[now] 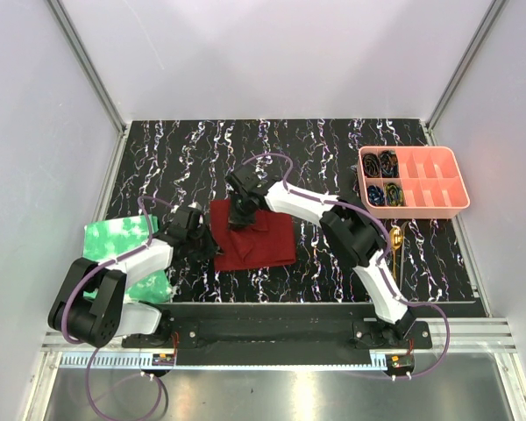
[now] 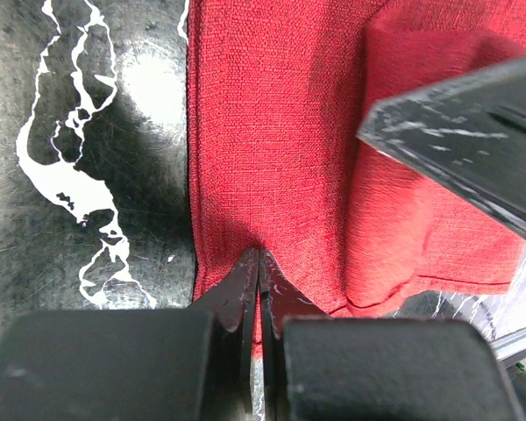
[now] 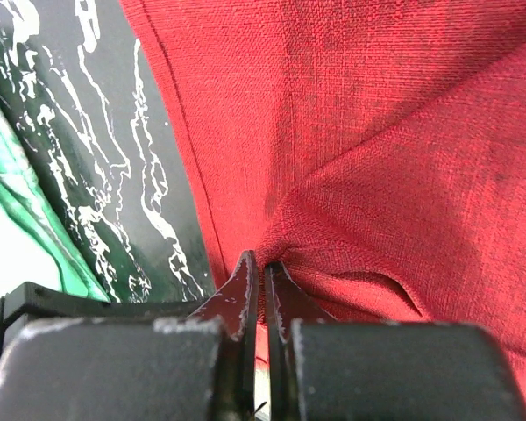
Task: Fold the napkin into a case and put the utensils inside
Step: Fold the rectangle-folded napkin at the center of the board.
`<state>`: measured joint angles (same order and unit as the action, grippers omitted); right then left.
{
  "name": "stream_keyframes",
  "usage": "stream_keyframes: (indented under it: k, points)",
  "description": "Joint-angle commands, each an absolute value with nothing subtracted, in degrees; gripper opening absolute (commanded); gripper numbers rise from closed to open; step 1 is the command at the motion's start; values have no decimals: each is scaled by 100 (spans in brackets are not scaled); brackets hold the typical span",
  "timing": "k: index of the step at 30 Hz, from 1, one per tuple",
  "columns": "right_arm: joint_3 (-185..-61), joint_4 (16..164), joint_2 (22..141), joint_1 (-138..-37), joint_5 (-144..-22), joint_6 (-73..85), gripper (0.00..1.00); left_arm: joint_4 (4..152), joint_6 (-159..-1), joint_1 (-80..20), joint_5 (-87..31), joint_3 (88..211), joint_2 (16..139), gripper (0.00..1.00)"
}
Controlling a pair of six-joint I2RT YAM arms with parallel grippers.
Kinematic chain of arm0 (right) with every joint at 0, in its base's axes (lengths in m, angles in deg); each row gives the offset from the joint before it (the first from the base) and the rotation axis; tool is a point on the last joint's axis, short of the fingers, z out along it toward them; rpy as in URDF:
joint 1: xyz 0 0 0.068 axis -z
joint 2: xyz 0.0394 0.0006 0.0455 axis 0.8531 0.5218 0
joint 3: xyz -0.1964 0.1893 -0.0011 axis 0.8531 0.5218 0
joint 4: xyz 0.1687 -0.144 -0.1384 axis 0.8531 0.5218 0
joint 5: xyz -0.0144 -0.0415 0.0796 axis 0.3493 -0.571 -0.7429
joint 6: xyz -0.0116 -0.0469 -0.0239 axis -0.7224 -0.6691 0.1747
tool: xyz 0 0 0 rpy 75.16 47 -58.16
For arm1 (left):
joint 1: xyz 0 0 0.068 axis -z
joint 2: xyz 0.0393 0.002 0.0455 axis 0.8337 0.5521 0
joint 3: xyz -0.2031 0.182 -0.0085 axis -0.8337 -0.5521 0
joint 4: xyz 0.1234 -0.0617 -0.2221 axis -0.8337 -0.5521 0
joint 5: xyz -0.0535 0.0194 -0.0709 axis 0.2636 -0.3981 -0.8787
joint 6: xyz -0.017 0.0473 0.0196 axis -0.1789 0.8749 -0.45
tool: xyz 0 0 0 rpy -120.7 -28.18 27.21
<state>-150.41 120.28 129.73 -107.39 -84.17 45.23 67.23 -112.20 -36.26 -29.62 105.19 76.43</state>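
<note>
First, the container: a pink plastic compartment tray stands at the far right of the black, white-veined table, and small dark coiled items fill its left-hand compartments. The dark red soft cloth napkin lies mid-table between the arms, rumpled and partly doubled over rather than flat. The left gripper has its jaws pressed together on the cloth's hemmed left edge, and its wrist view shows the fingertips pinching the weave into a small pucker. The right gripper is likewise clamped tight on the napkin's far part, where the fabric gathers into creases that spread from its fingertips. The thin gold-coloured metal utensils lie on the table just right of the right arm, apart from the cloth, and are too slender there to tell one from another. A bright green crinkled sheet at the left is partly covered by the left arm.
</note>
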Motion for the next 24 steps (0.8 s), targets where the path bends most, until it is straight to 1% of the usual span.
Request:
stream_keyframes:
  k: [1, 14, 21, 24]
  points:
    - [-15354, 11903, 13172, -10803, -8639, 4680, 0, 6495, -11099, -3618, -2724, 10278, 7707, 1]
    - [-15363, 11903, 13023, -10865, -8665, 4671, 0, 6460, -11099, -3618, -2689, 10208, 7585, 1]
    - [-15512, 11912, 13338, -10865, -8727, 4610, 0, 6416, -11073, -3618, -2689, 10155, 7523, 1]
    - [-15661, 11921, 13496, -10856, -8762, 4540, 5, 6355, -11073, -3610, -2707, 10155, 7418, 1]
